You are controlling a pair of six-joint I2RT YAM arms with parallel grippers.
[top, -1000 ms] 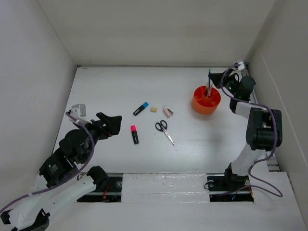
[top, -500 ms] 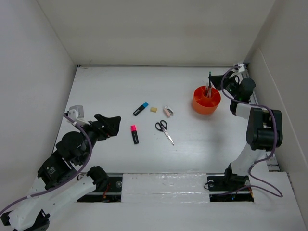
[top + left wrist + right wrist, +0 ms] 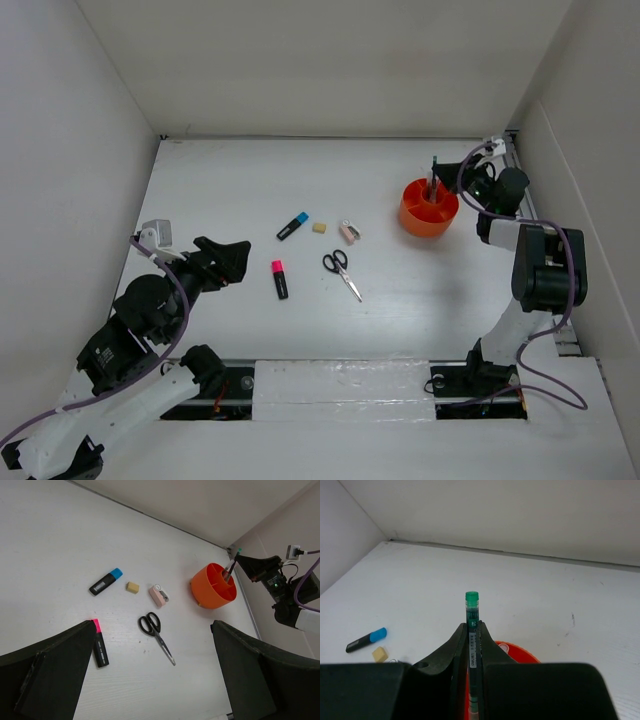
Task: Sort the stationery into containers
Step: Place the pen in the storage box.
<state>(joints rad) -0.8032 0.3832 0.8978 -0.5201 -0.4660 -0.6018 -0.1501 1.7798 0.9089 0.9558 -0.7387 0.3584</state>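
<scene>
The right hand is clamped on a green-capped pen, holding it upright with its lower end down inside the orange tub, which stands near the far right corner of the bench. The step in hand looks like dropping this pen into one compartment; which one, I cannot tell. The next move calls for the fingers to part so the pen rests against the tub wall, then a straight lift clear of the rim without tipping the tub.

The left hand hovers above the near left part of the bench with its fingers wide apart, holding nothing. Out in the middle of the bench lie the scissors, the pink highlighter, the blue-capped marker, the eraser and a small pinkish piece, all still to be sorted.

Compared with a second ago, the pen sits slightly lower in the tub and the left arm has barely moved. The loose items have not moved.
</scene>
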